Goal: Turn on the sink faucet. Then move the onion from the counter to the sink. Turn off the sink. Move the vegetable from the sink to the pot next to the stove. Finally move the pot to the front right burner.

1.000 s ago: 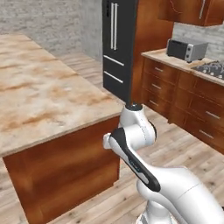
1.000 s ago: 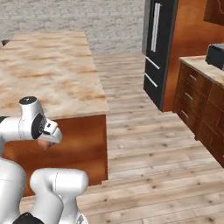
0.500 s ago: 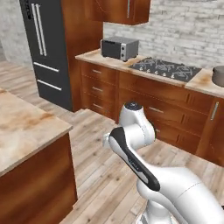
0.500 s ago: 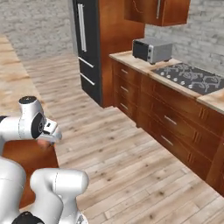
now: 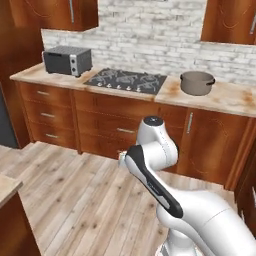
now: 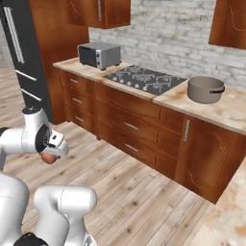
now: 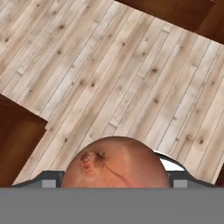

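The onion (image 7: 114, 162) was pinched between the jaws of the gripper (image 6: 48, 157), above the wooden floor (image 7: 131, 74). The pot (image 5: 196, 82) was seen on the counter (image 5: 227, 97), just beside the stove (image 5: 126, 80).

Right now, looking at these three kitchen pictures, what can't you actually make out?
- Hand's fingertips: in the hand view, the round reddish-orange onion covers them.
- Short grey-brown metal pot: its inside is hidden by its own wall in both base views.
- Flat black stove: knob positions too small to read.
- Hand: mostly behind the white wrist, left base view.
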